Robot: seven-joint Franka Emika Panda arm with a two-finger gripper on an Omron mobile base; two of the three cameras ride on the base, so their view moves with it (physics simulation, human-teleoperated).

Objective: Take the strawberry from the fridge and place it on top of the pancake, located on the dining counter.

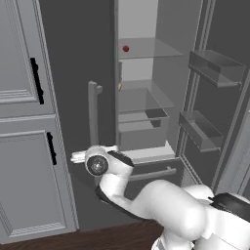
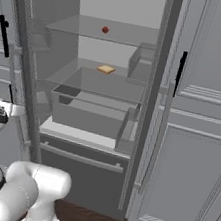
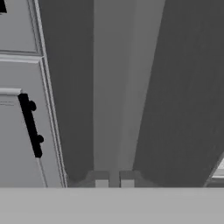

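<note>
Gripper (image 3: 114, 183) sits low on the fridge's (image 1: 73, 73) left door, at its long handle (image 1: 93, 112). The fingertips stand close together. Whether they have pinched the handle or only rest against it, I cannot tell. The handle runs straight up and away from the hand, with a cabinet (image 3: 17, 144) just to its left.

The strawberry (image 1: 126, 49) lies on an upper shelf (image 1: 146, 49) inside the fridge. It is well above the gripper, to its right and deeper in. A tan slice (image 2: 105, 69) lies on the shelf below it. The right door (image 1: 219, 97) stands wide open.

The step in hand looks like swinging the left door clear so the arm can reach in. To do that well:
- Get the bar fully between the fingers before pulling.
- Pull along the door's arc rather than straight back, so the grip does not slip off the end.
- Open it wide enough for the elbow to pass.
- Then let go, rise to the upper shelf and come at the berry level, because it is small and could roll.
</note>
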